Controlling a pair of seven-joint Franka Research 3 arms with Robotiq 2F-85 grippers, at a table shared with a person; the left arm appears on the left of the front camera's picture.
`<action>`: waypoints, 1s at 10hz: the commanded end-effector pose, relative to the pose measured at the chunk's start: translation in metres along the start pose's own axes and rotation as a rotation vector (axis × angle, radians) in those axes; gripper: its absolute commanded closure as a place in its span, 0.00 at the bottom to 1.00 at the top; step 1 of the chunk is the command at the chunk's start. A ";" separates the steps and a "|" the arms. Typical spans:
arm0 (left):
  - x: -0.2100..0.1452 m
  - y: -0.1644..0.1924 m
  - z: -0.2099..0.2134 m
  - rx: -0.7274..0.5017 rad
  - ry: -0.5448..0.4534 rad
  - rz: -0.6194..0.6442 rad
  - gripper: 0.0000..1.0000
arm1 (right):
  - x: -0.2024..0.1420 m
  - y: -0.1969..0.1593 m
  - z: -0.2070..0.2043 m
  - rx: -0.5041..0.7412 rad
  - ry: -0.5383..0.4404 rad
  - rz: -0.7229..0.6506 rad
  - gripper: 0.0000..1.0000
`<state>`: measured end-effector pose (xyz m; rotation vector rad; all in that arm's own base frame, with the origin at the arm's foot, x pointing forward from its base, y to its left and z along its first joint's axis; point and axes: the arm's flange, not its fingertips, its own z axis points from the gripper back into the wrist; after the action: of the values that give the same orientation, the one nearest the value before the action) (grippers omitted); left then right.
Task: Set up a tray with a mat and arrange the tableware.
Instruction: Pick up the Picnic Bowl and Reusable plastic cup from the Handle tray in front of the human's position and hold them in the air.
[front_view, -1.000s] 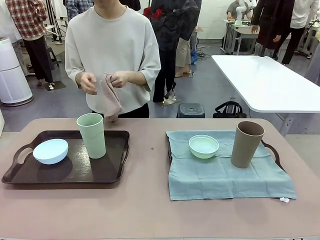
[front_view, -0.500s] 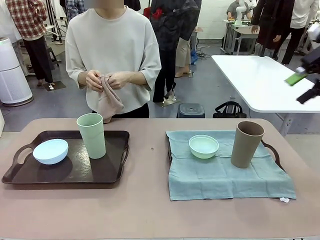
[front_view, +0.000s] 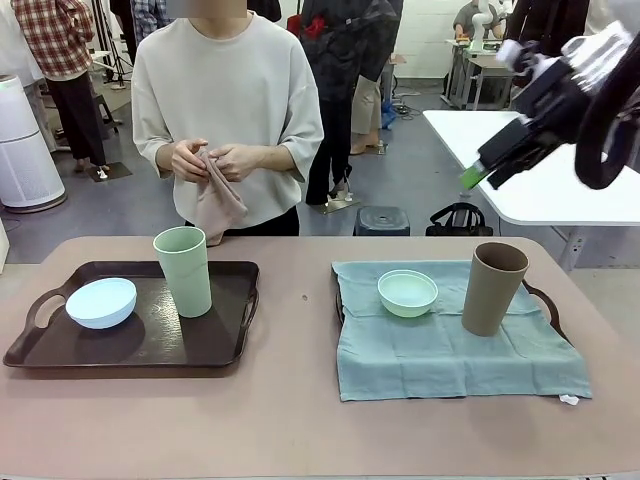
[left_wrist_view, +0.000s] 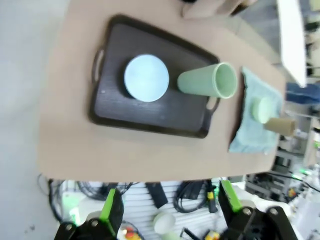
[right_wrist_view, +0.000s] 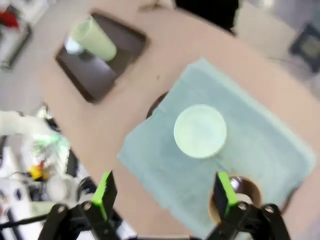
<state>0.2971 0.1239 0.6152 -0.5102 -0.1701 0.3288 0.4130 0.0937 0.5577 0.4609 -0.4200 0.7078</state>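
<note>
The right-hand tray (front_view: 541, 299) is almost wholly covered by the teal fabric mat (front_view: 450, 360) — only a dark looped handle at the mat's right edge and a strip of rim at its left edge show. The right wrist view is blurred, so detail there is poor. On the mat stand the mint green bowl (front_view: 407, 293), round and shallow, and the brown cup (front_view: 492, 288), tall, tapered, handleless and upright near the mat's right edge; the two are apart. The mat is creased and overhangs the tray's near side onto the table (front_view: 300, 420). The left tray (front_view: 150, 350), dark brown with rounded corners and cut-out handles, bears the pale blue bowl (front_view: 101, 302) and the light green cup (front_view: 184, 270), upright, near each other. All four vessels are matte. The person (front_view: 228, 100) at the far side holds a limp pinkish cloth (front_view: 218, 205) in both hands. Right gripper (right_wrist_view: 165, 195): raised above the mat, jaws wide apart, holding nothing. Left gripper (left_wrist_view: 170, 207): high above the table's near edge, jaws wide apart — nothing between them.
</note>
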 end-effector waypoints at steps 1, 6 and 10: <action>0.004 -0.014 -0.002 0.109 0.039 0.026 0.00 | 0.003 -0.002 -0.038 0.016 0.013 0.093 0.00; 0.006 -0.015 -0.008 0.120 0.026 0.016 0.00 | 0.010 0.007 -0.053 0.024 0.032 0.094 0.00; 0.006 -0.015 -0.008 0.120 0.026 0.016 0.00 | 0.011 0.004 -0.052 0.029 0.025 0.090 0.00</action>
<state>0.3113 0.1130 0.6178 -0.4015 -0.1278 0.3366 0.4288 0.1302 0.5223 0.4632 -0.4101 0.8070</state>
